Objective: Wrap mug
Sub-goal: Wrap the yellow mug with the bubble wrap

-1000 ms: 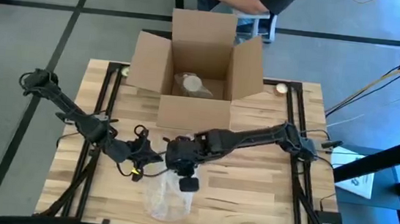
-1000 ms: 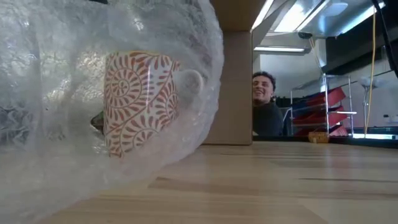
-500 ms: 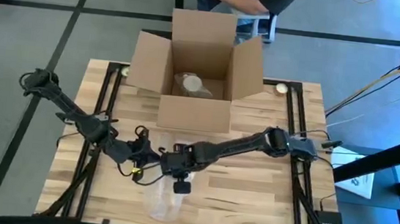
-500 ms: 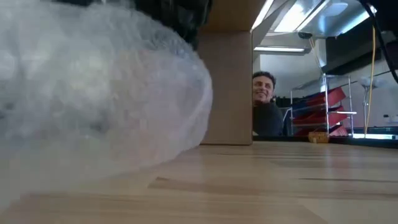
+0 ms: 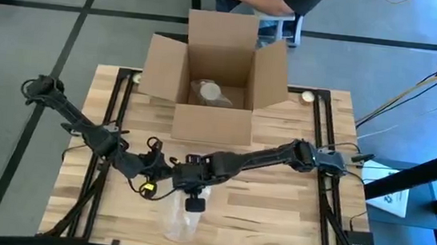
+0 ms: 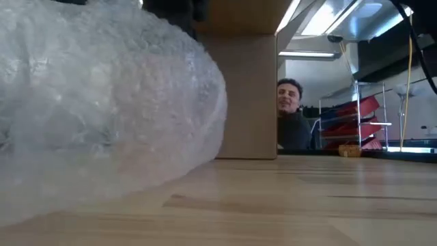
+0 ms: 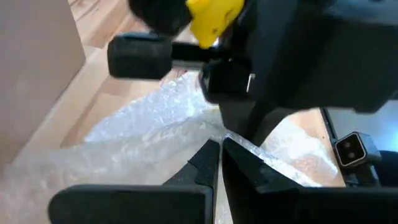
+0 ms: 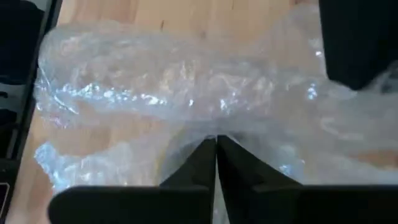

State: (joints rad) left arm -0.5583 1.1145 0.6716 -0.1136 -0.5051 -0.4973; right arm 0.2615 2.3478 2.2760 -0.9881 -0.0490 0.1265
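Wooden bench [image 5: 275, 204] planks carry an open cardboard box [image 5: 216, 78] at the far edge and, near the front, a bubble wrap [image 5: 183, 220] bundle where both arms meet. The left tool [image 7: 219, 163] and right tool [image 8: 216, 157] each have their fingers pinched together on a fold of the wrap, so the step looks like drawing the sheet closed; next it likely needs tucking snug. No mug shows anywhere; presumably it sits inside the cloudy bundle filling the low view.
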